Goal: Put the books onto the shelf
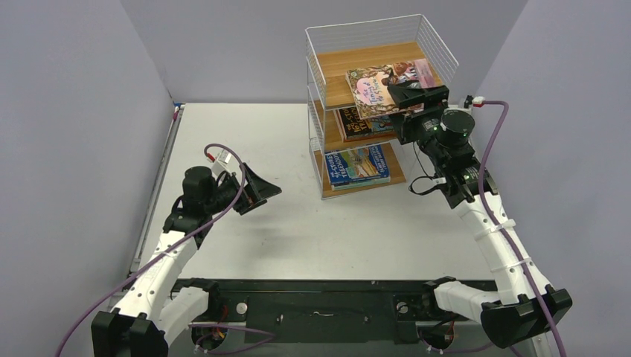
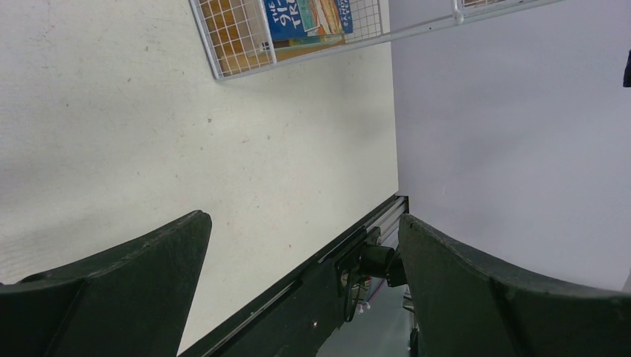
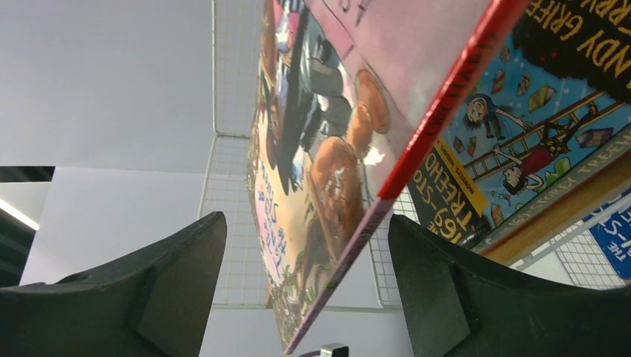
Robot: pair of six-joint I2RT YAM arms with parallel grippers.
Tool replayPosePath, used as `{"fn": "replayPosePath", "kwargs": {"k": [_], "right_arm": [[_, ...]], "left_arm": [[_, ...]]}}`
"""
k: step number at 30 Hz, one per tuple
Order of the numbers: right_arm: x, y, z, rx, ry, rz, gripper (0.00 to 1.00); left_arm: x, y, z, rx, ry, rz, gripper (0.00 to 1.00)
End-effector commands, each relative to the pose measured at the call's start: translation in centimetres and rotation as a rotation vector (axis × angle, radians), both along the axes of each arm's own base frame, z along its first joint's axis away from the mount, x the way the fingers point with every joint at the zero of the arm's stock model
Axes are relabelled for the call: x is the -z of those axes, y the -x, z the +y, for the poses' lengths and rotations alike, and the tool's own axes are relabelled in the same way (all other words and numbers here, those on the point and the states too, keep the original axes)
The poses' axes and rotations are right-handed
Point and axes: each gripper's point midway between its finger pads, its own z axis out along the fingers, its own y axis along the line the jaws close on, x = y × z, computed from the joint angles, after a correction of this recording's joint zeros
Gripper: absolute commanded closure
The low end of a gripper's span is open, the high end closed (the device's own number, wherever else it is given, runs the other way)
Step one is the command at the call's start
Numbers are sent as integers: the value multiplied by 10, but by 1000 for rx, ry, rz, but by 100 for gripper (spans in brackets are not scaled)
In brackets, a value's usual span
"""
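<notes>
Right wrist: pink book (image 3: pixel 320 178) inside wide right tool (image 3: pixel 305 223), seemingly untouched; overhead hides gap

The top external camera is looking down from above and behind the arm bases, taking in the whole desk (image 1: pixel 283 223) and the shelf (image 1: pixel 372 52) at the far right. The left wrist camera is riding just behind the left gripper (image 2: pixel 303 218), facing low across the desk toward the shelf's bottom tier. It is sharing the blue book (image 2: pixel 305 18) there with the overhead view. The right wrist camera is peering roughly level between the fingers of the right gripper (image 3: pixel 306 217), very near the pink book (image 3: pixel 335 149). It is sharing that book and the dark book (image 3: pixel 536 104) with the overhead view.
</notes>
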Motion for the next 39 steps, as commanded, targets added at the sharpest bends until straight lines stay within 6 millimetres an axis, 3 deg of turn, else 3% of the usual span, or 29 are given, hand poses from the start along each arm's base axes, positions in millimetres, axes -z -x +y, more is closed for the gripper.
{"fn": "replayPosePath", "kwargs": {"k": [1, 15, 17, 27, 36, 39], "right_arm": [[-10, 15, 4, -58, 16, -53, 25], [-12, 32, -1, -66, 39, -106, 39], [-11, 32, -2, -64, 41, -105, 47], [-5, 23, 4, -79, 19, -106, 66], [-20, 21, 10, -102, 10, -157, 98], [-24, 19, 8, -83, -11, -160, 100]], "left_arm": [[-6, -3, -1, 15, 12, -44, 4], [-2, -2, -1, 8, 17, -40, 4], [-2, -2, 0, 6, 17, -38, 4], [-1, -2, 0, 2, 13, -34, 4], [3, -1, 2, -10, 12, -27, 4], [4, -2, 2, -10, 10, -23, 4]]}}
